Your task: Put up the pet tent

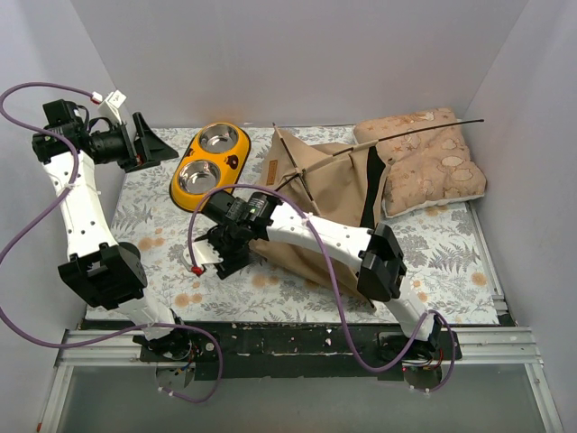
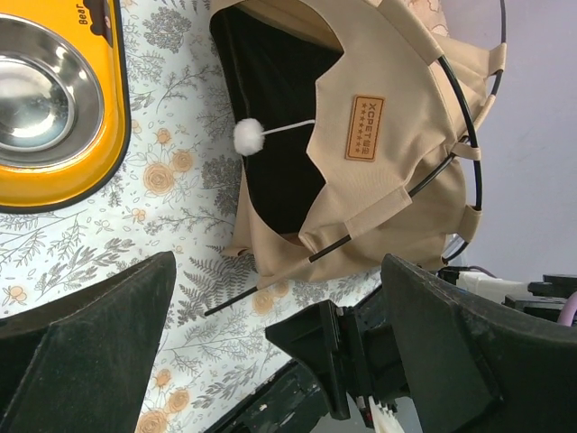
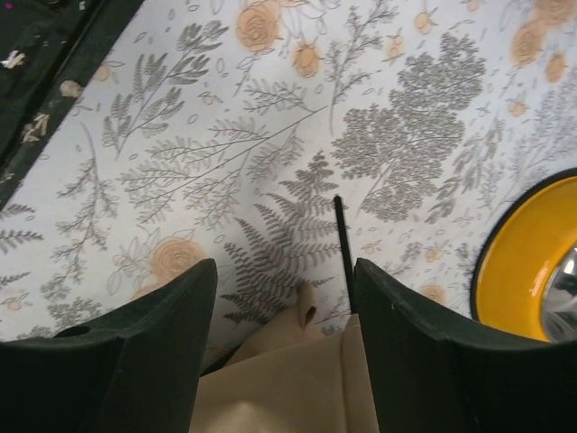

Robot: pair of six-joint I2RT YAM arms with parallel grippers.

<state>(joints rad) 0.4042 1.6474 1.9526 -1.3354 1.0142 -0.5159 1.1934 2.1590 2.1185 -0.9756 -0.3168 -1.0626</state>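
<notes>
The pet tent [image 1: 325, 194] lies slumped mid-tabletop [image 1: 442, 262], toward the far-right corner. The right gripper [image 3: 284, 271], jaws spread and empty, is at the tent's near-left corner, where a pole tip [image 3: 343, 244] points outward between the jaws. The left gripper [image 1: 149, 140], jaws also spread, hangs over the far-left corner, well apart from the tent.

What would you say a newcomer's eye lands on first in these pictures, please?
The half-collapsed tan pet tent sprawls mid-table, black poles poking out, with the right claw open at its near-left corner. A bright yellow double bowl sits to its left; a patterned cushion lies at the back right.
</notes>
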